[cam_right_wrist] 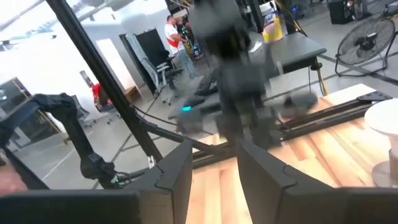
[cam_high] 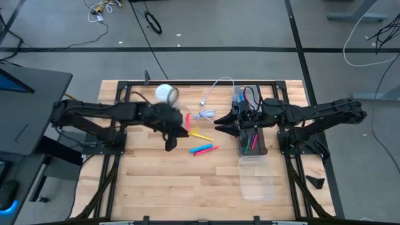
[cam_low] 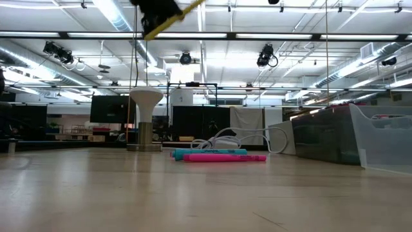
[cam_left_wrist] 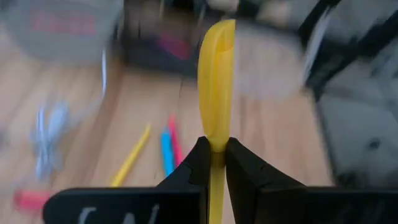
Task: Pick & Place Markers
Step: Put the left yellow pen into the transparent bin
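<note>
My left gripper (cam_left_wrist: 214, 158) is shut on a yellow marker (cam_left_wrist: 216, 81) and hangs above the table's middle, high in the low view (cam_low: 158, 16). On the wood below lie another yellow marker (cam_high: 201, 135), a blue one (cam_high: 199, 150) beside a pink one (cam_high: 209, 149), and a red one (cam_high: 187, 120). A dark bin (cam_high: 252, 142) at the right holds several markers. My right gripper (cam_high: 220, 123) hangs open beside the bin, level, with nothing between its fingers (cam_right_wrist: 180, 171). My left gripper pinches the yellow marker between its two fingers, at a thin part (cam_left_wrist: 216, 149) next to the thicker body. The marker lies across the fingers and sticks out on both sides of their tips. It is lifted clear of the table.
A white cable (cam_high: 209, 103) lies coiled behind the markers, and a white round object (cam_high: 165, 94) stands at the far left. A clear container (cam_high: 256, 178) sits in front of the dark bin. Bare wood lies toward the near edge.
</note>
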